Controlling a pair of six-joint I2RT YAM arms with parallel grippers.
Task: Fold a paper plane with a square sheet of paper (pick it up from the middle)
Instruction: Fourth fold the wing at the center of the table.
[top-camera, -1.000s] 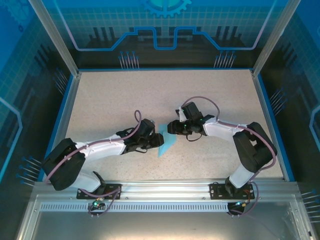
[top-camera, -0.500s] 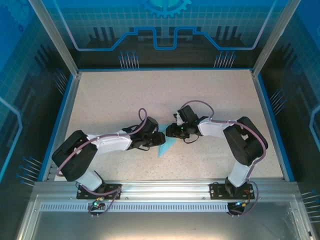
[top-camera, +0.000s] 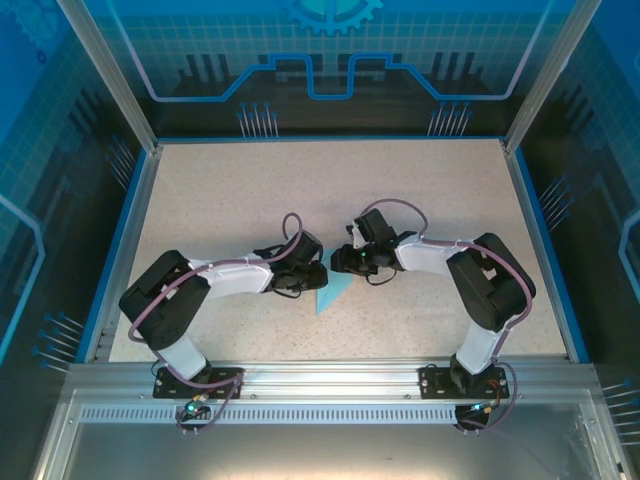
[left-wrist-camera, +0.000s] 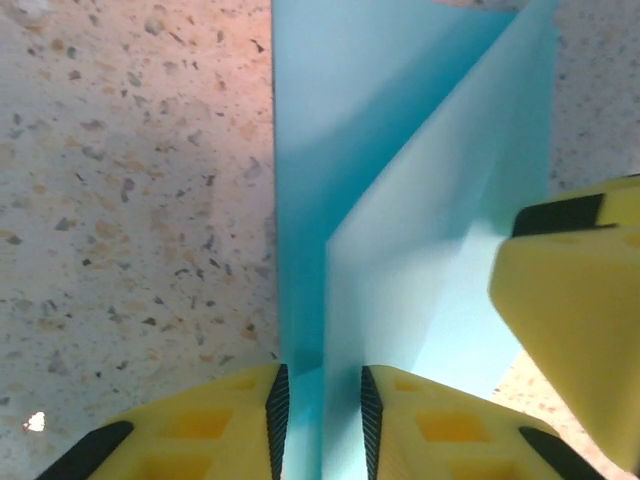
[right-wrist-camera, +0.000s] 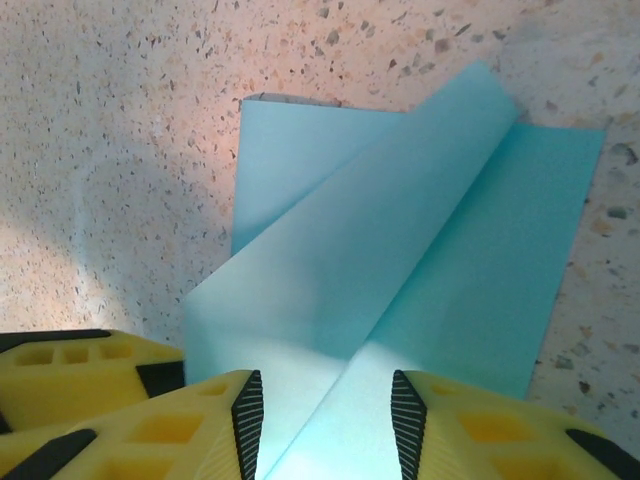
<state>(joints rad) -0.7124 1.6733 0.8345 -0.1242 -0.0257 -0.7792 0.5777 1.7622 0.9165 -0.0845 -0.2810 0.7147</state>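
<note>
The square sheet of paper (top-camera: 331, 296) is light blue and lies partly folded on the speckled table, just in front of both grippers. In the left wrist view one layer of the paper (left-wrist-camera: 420, 200) stands up as a flap. Its edge runs between the pads of my left gripper (left-wrist-camera: 320, 425), whose jaws are narrow but still gapped. My right gripper (right-wrist-camera: 325, 425) hovers open over the folded paper (right-wrist-camera: 400, 220), with the crease running between its pads. In the top view the left gripper (top-camera: 321, 272) and right gripper (top-camera: 339, 262) almost touch. A paper plane is out of view.
The right gripper's yellow finger (left-wrist-camera: 572, 310) crowds the left wrist view at the right. The left gripper's finger (right-wrist-camera: 80, 365) sits beside the right jaws. A blue rim (top-camera: 125, 240) borders the table (top-camera: 230, 190), and an aluminium rail (top-camera: 330, 375) runs along the near edge.
My left jaws have narrowed around the raised flap. The left arm has drawn in and shifted right. The right arm folded closer a second ago and has held since.
</note>
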